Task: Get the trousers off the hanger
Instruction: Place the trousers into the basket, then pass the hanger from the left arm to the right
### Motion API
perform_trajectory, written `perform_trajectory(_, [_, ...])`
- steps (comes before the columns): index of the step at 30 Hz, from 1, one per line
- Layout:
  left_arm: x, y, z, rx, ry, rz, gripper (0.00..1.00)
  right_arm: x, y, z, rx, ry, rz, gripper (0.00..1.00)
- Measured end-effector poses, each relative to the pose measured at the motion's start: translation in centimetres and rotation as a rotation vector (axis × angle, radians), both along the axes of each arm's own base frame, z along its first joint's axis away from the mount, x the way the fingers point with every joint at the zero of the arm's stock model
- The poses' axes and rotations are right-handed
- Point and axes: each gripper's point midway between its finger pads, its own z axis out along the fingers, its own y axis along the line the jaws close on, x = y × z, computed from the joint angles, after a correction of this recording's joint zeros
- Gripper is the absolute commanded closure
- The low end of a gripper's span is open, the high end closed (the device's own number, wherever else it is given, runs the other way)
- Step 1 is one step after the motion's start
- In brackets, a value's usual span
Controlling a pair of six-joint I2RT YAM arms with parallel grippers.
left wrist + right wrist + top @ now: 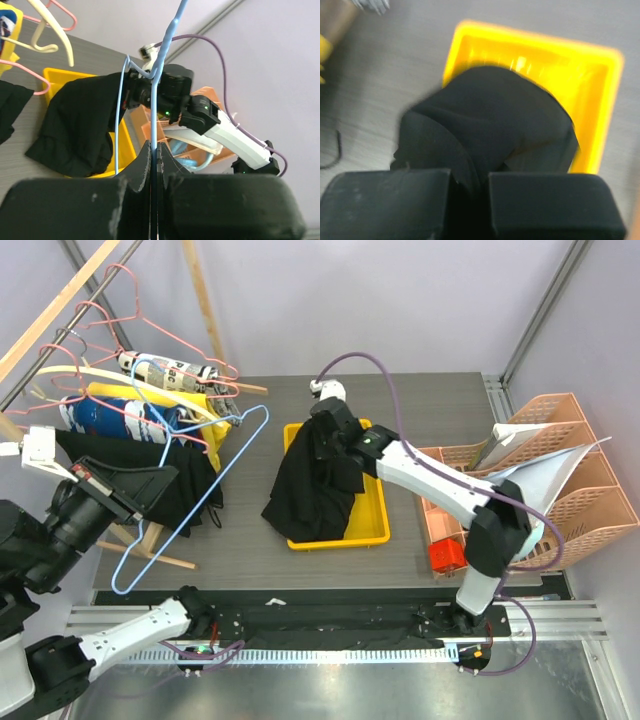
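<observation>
The left gripper, jaws closed on the blue wire hanger, holds it left of the yellow tray, probably so the black trousers, clamped in the right gripper jaws, hang free over that tray.

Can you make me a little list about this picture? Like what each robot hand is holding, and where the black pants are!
left gripper: shut on the blue hanger
right gripper: shut on the trousers
trousers: black, off the blue hanger, hanging from the right gripper
under the trousers: yellow tray, with the cloth spilling over its left edge
blue hanger: bare wire, nothing hanging on it
task: trousers and hanger look separated
</observation>
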Motion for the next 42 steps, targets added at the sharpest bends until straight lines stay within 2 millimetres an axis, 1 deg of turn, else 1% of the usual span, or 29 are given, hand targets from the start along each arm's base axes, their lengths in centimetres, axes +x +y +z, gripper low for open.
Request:
perform_trajectory(1, [0.3,-0.1,-0.2,0.015,0.004,0.009,1.00,0.2,0.4,-1.8,-0.008,0.044,0.002,0.81])
perform_trajectory(2, [0.6,-0.2,-0.4,0.025,0.008,0.017,1.00,0.2,0.5,-3.5,-0.017,0.090,0.003,0.67])
perform_trajectory(3, [1.0,-0.3,-0.5,0.036,0.012,0.027,1.00,0.1,0.6,-5.1,-0.023,0.139,-0.002,0.37])
perform_trajectory(4, [1.4,-0.4,-0.7,0.048,0.018,0.038,1.00,-0.1,0.3,-6.4,-0.034,0.187,-0.011,0.29])
perform_trajectory(5, [1.7,-0.5,-0.8,0.060,0.022,0.048,1.00,-0.4,-0.1,-7.3,-0.044,0.232,-0.025,0.22])
perform_trajectory(6, [2.1,-0.6,-1.0,0.074,0.026,0.056,1.00,-0.8,-0.5,-7.7,-0.053,0.266,-0.034,0.14])
perform_trajectory(8, [2.9,-1.0,-1.3,0.101,0.035,0.071,1.00,-1.6,-1.3,-7.6,-0.062,0.314,-0.056,0.11])
perform_trajectory(11, [4.0,-1.7,-1.5,0.135,0.040,0.086,1.00,-3.0,-2.7,-5.8,-0.051,0.351,-0.081,0.10])
perform_trajectory(13, [4.9,-2.3,-1.4,0.145,0.031,0.096,1.00,-4.9,-4.1,-3.9,-0.041,0.368,-0.090,0.10])
perform_trajectory(16, [6.4,-3.4,-1.2,0.164,0.018,0.109,1.00,-7.8,-5.5,0.4,0.026,0.353,-0.048,0.11])
perform_trajectory(19, [8.0,-4.6,-1.0,0.184,0.006,0.123,1.00,-11.7,-6.0,6.2,0.160,0.306,0.064,0.11])
perform_trajectory(20, [8.8,-5.2,-0.9,0.193,0.001,0.130,1.00,-13.4,-5.8,9.0,0.229,0.276,0.125,0.11])
perform_trajectory(21, [9.3,-5.6,-0.9,0.200,-0.002,0.135,1.00,-14.6,-5.5,11.0,0.278,0.253,0.172,0.11])
perform_trajectory(23, [10.6,-6.3,-0.8,0.211,-0.010,0.156,1.00,-17.8,-4.1,15.8,0.391,0.197,0.301,0.11])
perform_trajectory(24, [11.3,-6.7,-0.9,0.222,-0.012,0.168,1.00,-19.1,-3.3,17.6,0.433,0.176,0.358,0.12])
perform_trajectory(27, [13.2,-7.7,-1.0,0.246,-0.012,0.205,1.00,-23.8,0.3,22.0,0.517,0.140,0.550,0.13])
perform_trajectory(29, [14.4,-8.4,-1.3,0.271,-0.009,0.227,1.00,-25.5,2.9,23.8,0.547,0.118,0.618,0.15])
perform_trajectory(30, [14.9,-8.6,-1.4,0.278,-0.008,0.239,1.00,-25.9,4.1,24.7,0.562,0.102,0.633,0.16])
perform_trajectory(31, [15.2,-8.6,-1.5,0.284,-0.008,0.250,1.00,-25.9,5.5,25.2,0.573,0.088,0.635,0.18])
perform_trajectory(32, [15.5,-8.6,-1.5,0.287,-0.007,0.266,1.00,-25.7,6.7,25.2,0.576,0.080,0.627,0.21])
perform_trajectory(33, [15.6,-8.4,-1.5,0.289,-0.009,0.282,1.00,-25.3,8.0,24.8,0.575,0.075,0.613,0.22])
perform_trajectory(34, [15.8,-8.1,-1.2,0.284,-0.014,0.302,1.00,-25.0,9.4,23.9,0.562,0.072,0.586,0.22])
perform_trajectory(36, [15.8,-7.6,-0.8,0.272,-0.023,0.329,1.00,-24.7,10.8,22.6,0.534,0.064,0.550,0.23])
perform_trajectory(38, [15.9,-7.1,-0.2,0.258,-0.032,0.355,1.00,-24.7,11.6,21.3,0.495,0.042,0.518,0.25])
perform_trajectory(39, [15.9,-6.9,0.1,0.250,-0.037,0.367,1.00,-24.9,11.9,21.1,0.481,0.030,0.507,0.25])
perform_trajectory(40, [15.9,-6.8,0.4,0.243,-0.041,0.374,1.00,-25.0,12.1,20.9,0.470,0.015,0.499,0.28])
perform_trajectory(42, [15.8,-6.6,0.8,0.232,-0.048,0.385,1.00,-25.3,12.2,21.1,0.457,-0.020,0.486,0.29])
